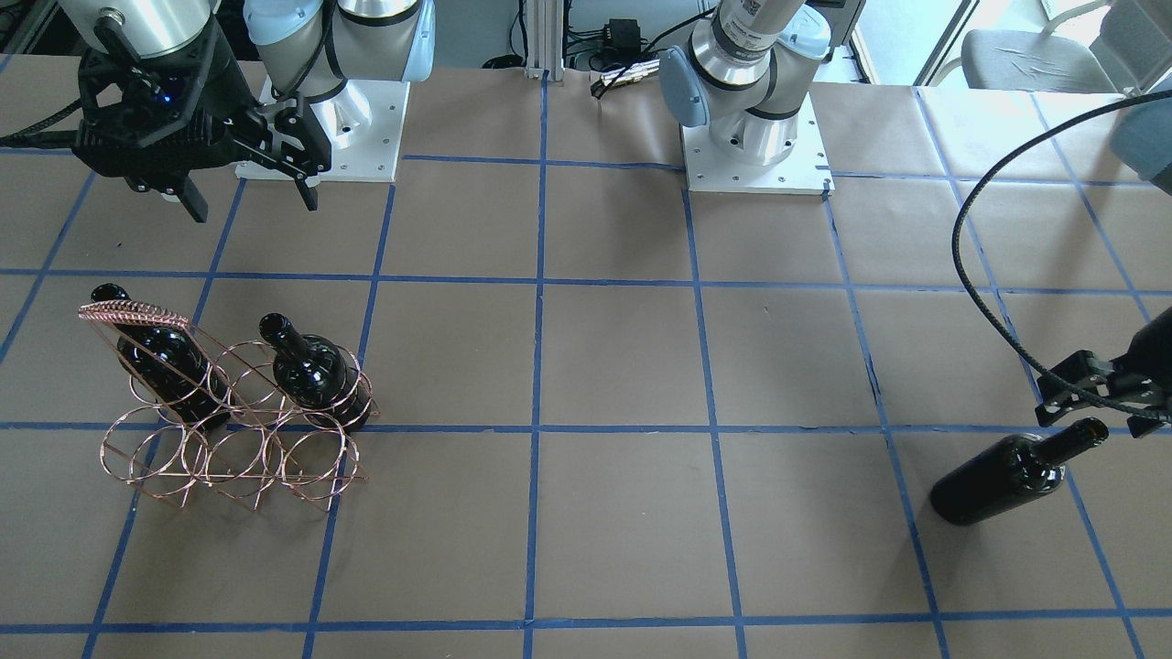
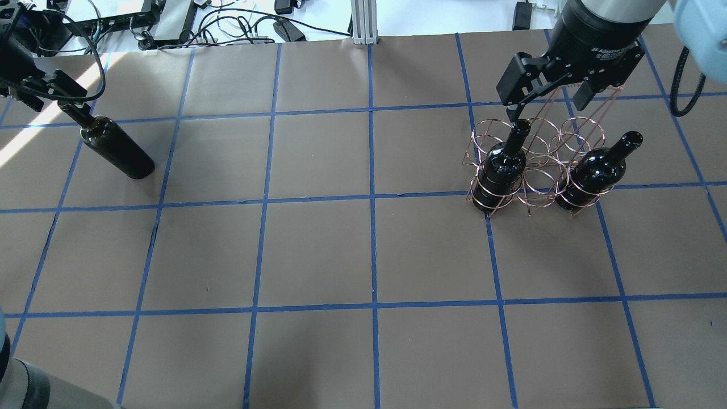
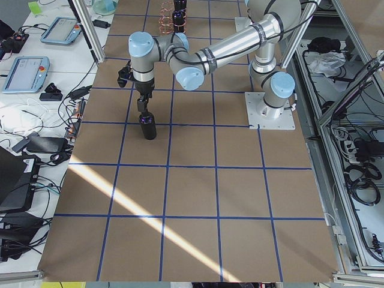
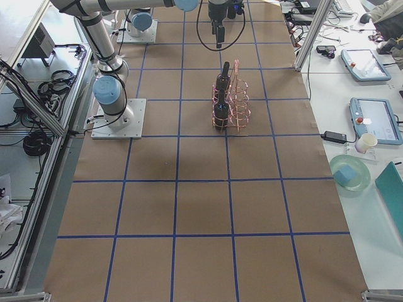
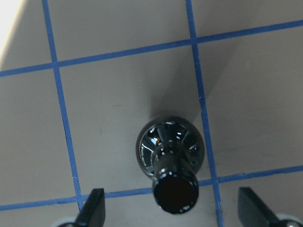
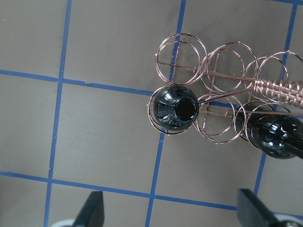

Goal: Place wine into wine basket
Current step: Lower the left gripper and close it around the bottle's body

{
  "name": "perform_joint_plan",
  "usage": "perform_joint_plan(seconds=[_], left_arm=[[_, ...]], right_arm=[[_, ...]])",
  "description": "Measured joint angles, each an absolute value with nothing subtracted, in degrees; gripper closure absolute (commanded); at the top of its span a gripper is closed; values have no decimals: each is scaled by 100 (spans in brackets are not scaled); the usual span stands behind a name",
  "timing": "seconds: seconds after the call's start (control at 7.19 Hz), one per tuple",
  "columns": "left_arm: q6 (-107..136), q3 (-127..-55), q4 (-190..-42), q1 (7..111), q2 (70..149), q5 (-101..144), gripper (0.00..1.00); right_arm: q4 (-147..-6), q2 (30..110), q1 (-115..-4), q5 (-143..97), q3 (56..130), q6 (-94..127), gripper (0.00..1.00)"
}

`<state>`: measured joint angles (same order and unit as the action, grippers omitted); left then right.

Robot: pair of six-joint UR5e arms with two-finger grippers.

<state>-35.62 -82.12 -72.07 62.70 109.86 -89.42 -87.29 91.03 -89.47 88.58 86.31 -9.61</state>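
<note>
A dark wine bottle (image 2: 116, 150) stands upright on the table at my left; it also shows in the front view (image 1: 1003, 476). My left gripper (image 2: 51, 96) is open, its fingers (image 5: 92, 208) on either side of the bottle's mouth (image 5: 175, 191) without touching it. The copper wire basket (image 1: 229, 458) stands at my right and holds two more bottles (image 2: 502, 167) (image 2: 596, 170) upright in the outer rings of one row. My right gripper (image 2: 548, 99) is open and empty, above the basket's handle (image 6: 279, 90).
The ring between the two racked bottles holds nothing, and the basket's other row of rings (image 6: 222, 61) holds nothing either. Brown paper with blue tape lines (image 2: 372, 199) covers the table. Both arm bases (image 1: 755, 146) stand at the robot's edge.
</note>
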Motion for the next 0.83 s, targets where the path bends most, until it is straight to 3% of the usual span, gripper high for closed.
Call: perform_joint_plan(seconds=[0.7,0.83], left_arm=[[-3550,-8217,-6868,6259,11328,-8717,2],[-3545,-8233,-6897,6268,11304,-8711,15]], right_arm=[[-8743,9095,-8944,8838,8645,-954,0],[-8742,9096,-8941,8841,8647,-956,0]])
